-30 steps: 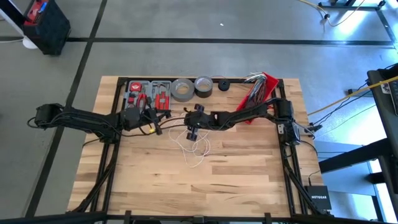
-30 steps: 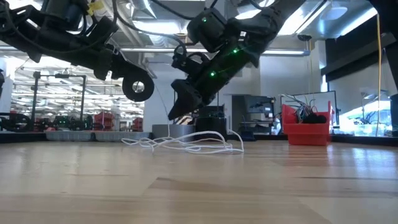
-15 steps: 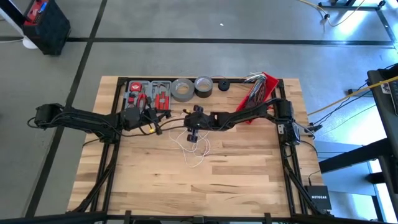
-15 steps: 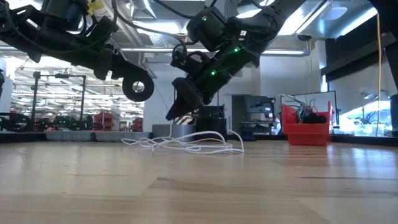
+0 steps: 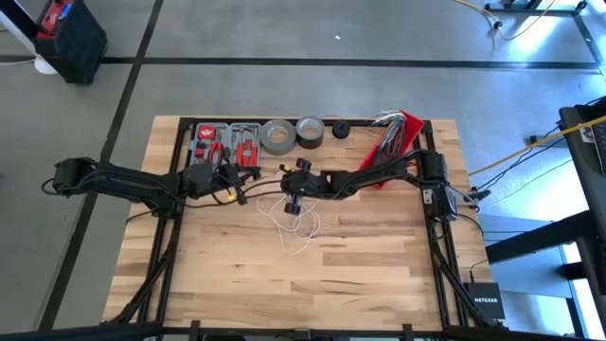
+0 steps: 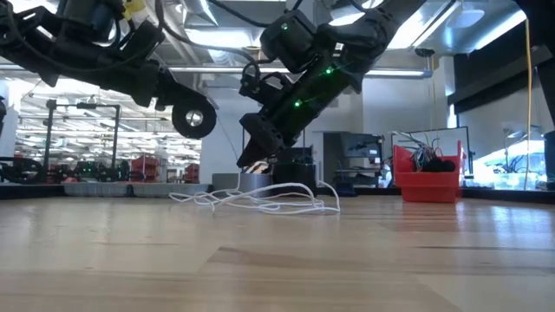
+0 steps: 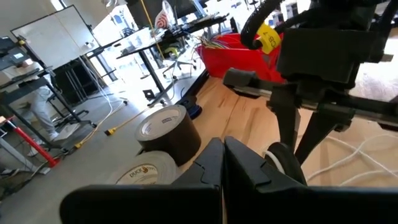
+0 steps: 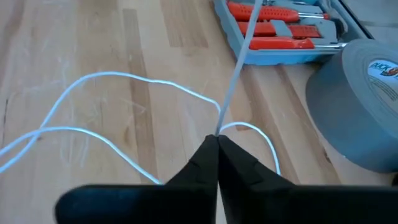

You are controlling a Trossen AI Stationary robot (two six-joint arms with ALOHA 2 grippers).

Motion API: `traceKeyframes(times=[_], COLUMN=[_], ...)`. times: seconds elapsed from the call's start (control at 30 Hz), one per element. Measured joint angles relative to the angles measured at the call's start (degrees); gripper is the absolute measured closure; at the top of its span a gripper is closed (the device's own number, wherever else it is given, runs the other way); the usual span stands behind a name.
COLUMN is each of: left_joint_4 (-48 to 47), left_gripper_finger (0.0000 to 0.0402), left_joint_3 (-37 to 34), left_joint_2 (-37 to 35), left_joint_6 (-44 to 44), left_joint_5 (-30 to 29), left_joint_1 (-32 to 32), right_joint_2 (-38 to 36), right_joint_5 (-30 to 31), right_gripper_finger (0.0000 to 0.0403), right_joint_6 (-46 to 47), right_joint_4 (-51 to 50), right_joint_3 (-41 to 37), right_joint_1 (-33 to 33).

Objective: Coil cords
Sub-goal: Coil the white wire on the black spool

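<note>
Pinching the cord (image 8: 231, 74) above the counter (image 5: 360, 275), the right gripper (image 8: 214, 144) has its jaws closed on the white strand.

Right gripper (image 5: 292, 201) sits raised near the counter's middle, jaws shut on the strand, which rises taut from the fingertips toward the left gripper (image 5: 230, 186). Left gripper (image 7: 222, 155) hangs raised just left of centre; jaws are pressed together, and whether they grip the strand cannot be told. The rest of the cord (image 5: 295, 227) lies loose in irregular loops on the counter beneath and nearer than the right gripper. Along the far edge stand a tool case (image 5: 225, 142), two grey tape rolls (image 5: 278, 136) and a red bin (image 5: 393, 142).
</note>
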Motion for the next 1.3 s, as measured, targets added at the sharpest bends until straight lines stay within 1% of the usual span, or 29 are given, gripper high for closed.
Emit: traceKeyframes(times=[0.17,0.23,0.3,0.37,0.47,0.67,0.83,0.93,1.07,1.17,1.3], left_joint_4=[0.29,1.54,2.95,4.63,7.61,12.08,17.04,19.19,19.24,18.06,17.25], left_gripper_finger=[0.0402,0.0402,0.0402,0.0402,0.0402,0.0402,0.0402,0.0402,0.0402,0.0402,0.0402], left_joint_3=[-0.01,-0.01,-0.01,-0.01,-0.01,-0.07,-0.05,-0.05,-0.05,-0.05,-0.05], left_joint_2=[-0.01,-0.01,-0.03,-0.03,-0.12,-1.83,-2.63,-2.62,-2.26,-2.08,-2.83], left_joint_6=[-1.13,-2.59,-4.08,-5.58,-9.06,-14.95,-14.99,-15.25,-14.72,-13.95,-13.53], left_joint_5=[0.01,1.11,3.77,5.79,6.27,7.95,8.15,8.17,7.53,7.04,7.04], left_joint_1=[-0.01,0.01,0.01,-0.01,0.01,-0.10,-0.10,-0.12,-0.12,-0.12,-0.12], right_joint_2=[0.00,0.00,0.00,0.00,0.00,-0.04,-0.07,-0.07,-0.07,-0.07,-0.07], right_joint_5=[0.02,0.07,0.09,0.61,2.59,2.45,2.57,4.93,8.47,8.36,8.90], right_gripper_finger=[0.0378,0.0386,0.0397,0.0396,0.0394,0.0397,0.0400,0.0399,0.0398,0.0398,0.0398], right_joint_6=[-0.02,-0.02,-0.13,-0.08,-0.10,-0.17,-0.17,-0.12,-0.19,-0.13,0.33], right_joint_4=[-0.14,0.01,0.39,1.40,3.42,8.28,13.76,18.41,18.49,18.24,14.48], right_joint_3=[0.00,0.00,0.00,0.00,0.00,0.00,0.00,0.15,2.32,3.30,3.54], right_joint_1=[0.00,0.00,0.00,0.00,0.23,1.27,2.18,2.77,3.92,4.31,4.16])
